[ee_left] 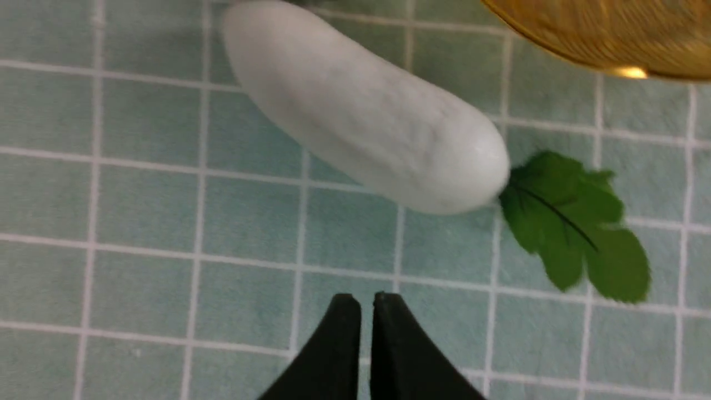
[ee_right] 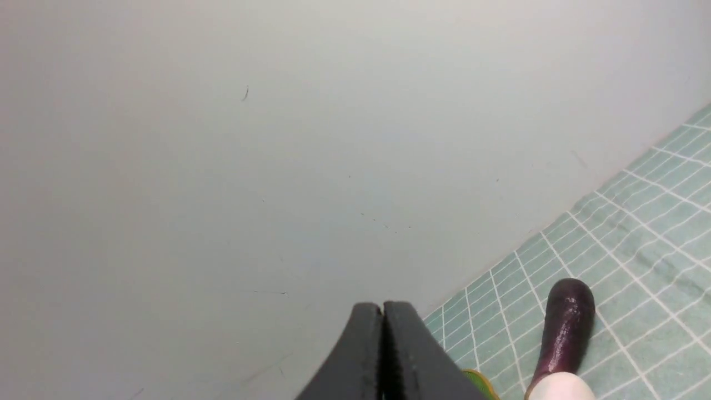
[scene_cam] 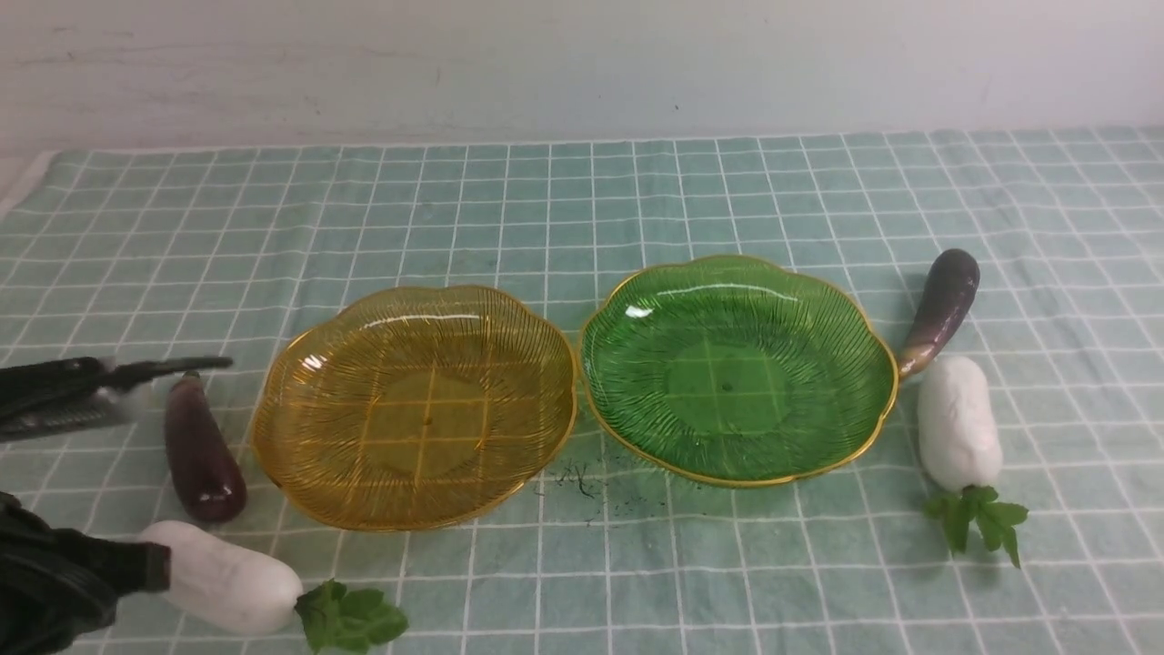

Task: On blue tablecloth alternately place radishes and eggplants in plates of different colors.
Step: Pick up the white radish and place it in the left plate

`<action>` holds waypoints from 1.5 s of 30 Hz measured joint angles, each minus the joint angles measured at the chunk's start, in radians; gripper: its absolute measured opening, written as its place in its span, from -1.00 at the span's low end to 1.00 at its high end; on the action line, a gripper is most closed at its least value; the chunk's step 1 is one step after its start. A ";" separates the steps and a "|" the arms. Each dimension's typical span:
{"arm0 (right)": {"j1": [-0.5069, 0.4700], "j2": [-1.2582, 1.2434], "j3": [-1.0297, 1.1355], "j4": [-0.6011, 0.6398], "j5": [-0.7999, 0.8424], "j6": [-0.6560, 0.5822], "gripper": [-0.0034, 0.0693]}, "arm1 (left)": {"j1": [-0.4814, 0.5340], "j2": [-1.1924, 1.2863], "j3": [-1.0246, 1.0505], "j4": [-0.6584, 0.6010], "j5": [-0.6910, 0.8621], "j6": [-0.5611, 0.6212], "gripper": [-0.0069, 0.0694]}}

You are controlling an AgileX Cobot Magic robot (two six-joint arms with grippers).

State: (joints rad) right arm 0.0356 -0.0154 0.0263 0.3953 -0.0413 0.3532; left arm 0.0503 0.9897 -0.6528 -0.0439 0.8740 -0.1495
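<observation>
On the blue tablecloth (scene_cam: pixel 582 200) stand two empty plates, an amber one (scene_cam: pixel 414 405) and a green one (scene_cam: pixel 737 368). A dark eggplant (scene_cam: pixel 202 450) and a radish (scene_cam: pixel 227 578) lie left of the amber plate. A curved eggplant (scene_cam: pixel 941 309) and a second radish (scene_cam: pixel 958 423) lie right of the green plate. My left gripper (ee_left: pixel 366 300) is shut and empty, hanging over bare cloth just short of the left radish (ee_left: pixel 361 116). My left arm (scene_cam: pixel 55 582) covers that radish's blunt end. My right gripper (ee_right: pixel 382 304), outside the front view, is shut and empty, facing the wall above the curved eggplant (ee_right: pixel 566 328).
A pale wall (scene_cam: pixel 582 64) runs along the cloth's far edge. Dark crumbs (scene_cam: pixel 582 482) lie on the cloth in front of the gap between the plates. The cloth's left edge (scene_cam: pixel 27 177) shows at the far left.
</observation>
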 joint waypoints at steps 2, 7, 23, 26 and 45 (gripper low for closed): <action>0.000 0.000 -0.031 0.000 0.092 0.018 -0.94 | 0.067 0.025 0.000 -0.038 -0.018 -0.008 -0.78; 0.000 0.155 -0.335 -0.043 0.518 -0.121 -0.94 | 0.160 0.155 0.000 -0.251 -0.077 0.065 -0.77; 0.000 0.512 -0.646 0.134 0.920 -0.579 -0.94 | 0.160 0.401 -0.006 -0.496 -0.250 0.174 0.81; 0.000 0.512 -0.646 0.140 0.922 -0.599 -0.94 | 0.160 0.437 -0.006 -0.532 -0.277 0.168 0.93; 0.000 0.743 -0.747 -0.046 1.038 -0.408 -0.94 | 0.165 0.435 -0.011 -0.469 -0.122 0.249 0.30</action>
State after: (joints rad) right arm 0.0356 0.7275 -0.7211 0.3489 0.9966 -0.0545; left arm 0.2153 1.4251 -0.6640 -0.5125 0.7524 0.0993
